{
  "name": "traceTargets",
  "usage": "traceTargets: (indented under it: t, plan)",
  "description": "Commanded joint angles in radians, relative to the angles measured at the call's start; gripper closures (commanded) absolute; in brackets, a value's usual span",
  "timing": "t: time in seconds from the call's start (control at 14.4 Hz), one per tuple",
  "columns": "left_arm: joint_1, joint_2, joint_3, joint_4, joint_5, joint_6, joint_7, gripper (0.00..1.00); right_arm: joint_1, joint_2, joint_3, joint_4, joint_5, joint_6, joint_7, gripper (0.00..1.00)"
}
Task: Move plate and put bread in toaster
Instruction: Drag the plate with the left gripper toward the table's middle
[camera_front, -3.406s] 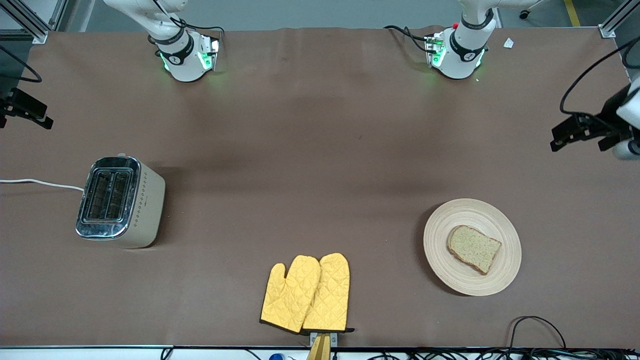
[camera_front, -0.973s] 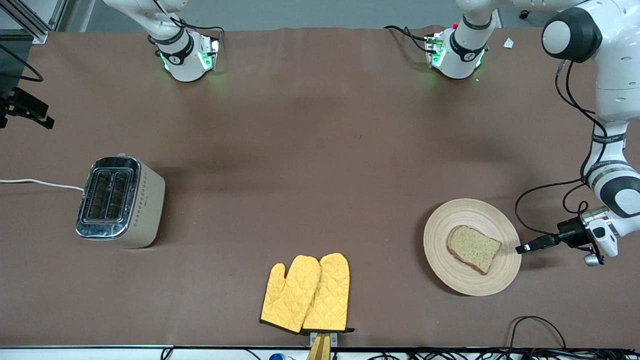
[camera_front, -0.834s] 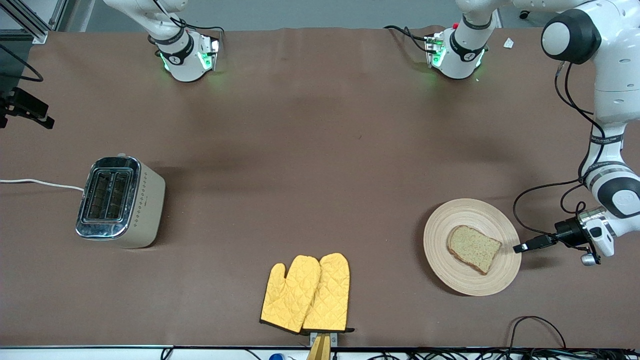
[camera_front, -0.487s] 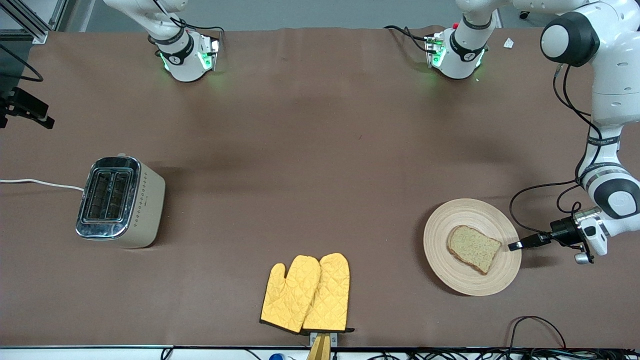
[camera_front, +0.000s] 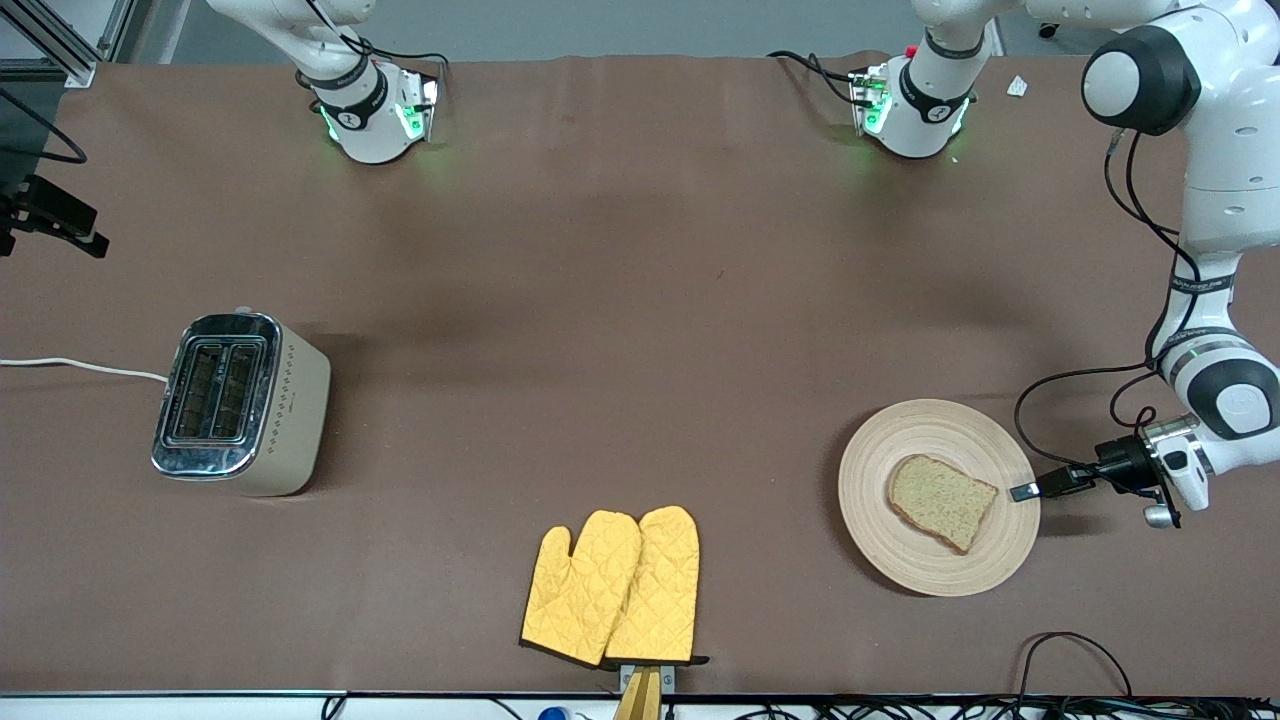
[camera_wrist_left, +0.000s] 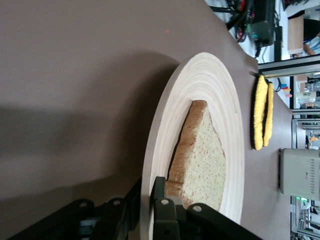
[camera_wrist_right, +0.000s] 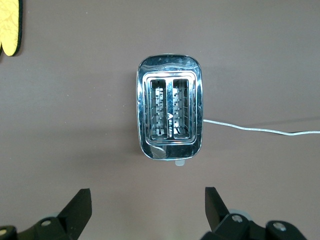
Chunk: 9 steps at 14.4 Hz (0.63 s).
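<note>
Light-wood plate (camera_front: 905, 560) at 4 o'clock on desk (camera_front: 640, 300), bread (camera_front: 942, 501) on it; left pincer (camera_front: 1026, 491) clamped on plate's 3 o'clock rim. Toaster (camera_front: 240, 402) at 9 o'clock; right pincer (camera_wrist_right: 145, 210) spread wide above it. Yellow oven mitts (camera_front: 612, 587) at 6 o'clock.

The bread (camera_front: 942, 502) lies on the plate (camera_front: 900, 562) at the lower right of the front frame, the left tool (camera_front: 1025, 491) clamped on the plate's rim. The toaster (camera_front: 240, 403) stands at mid-left on the worktop (camera_front: 620, 300); the mitts (camera_front: 612, 586) lie at the bottom centre.
</note>
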Motion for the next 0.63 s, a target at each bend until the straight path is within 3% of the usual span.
traceTargets:
  t: [0.0,0.35,0.56]
  plan:
    - [0.01,-0.018,-0.064,0.023,-0.006,-0.055,-0.006,1.0,-0.005,-0.001,0.005,0.006,0.006,-0.006,0.001,0.0]
    - [0.004,-0.086,-0.221,-0.014,-0.036,-0.052,-0.081,1.0,-0.005,-0.001,0.005,0.006,0.005,-0.006,0.001,0.0]
    - [-0.005,-0.214,-0.336,-0.159,-0.049,0.09,-0.181,1.0,-0.007,-0.001,0.005,0.005,0.005,-0.005,0.001,0.0]
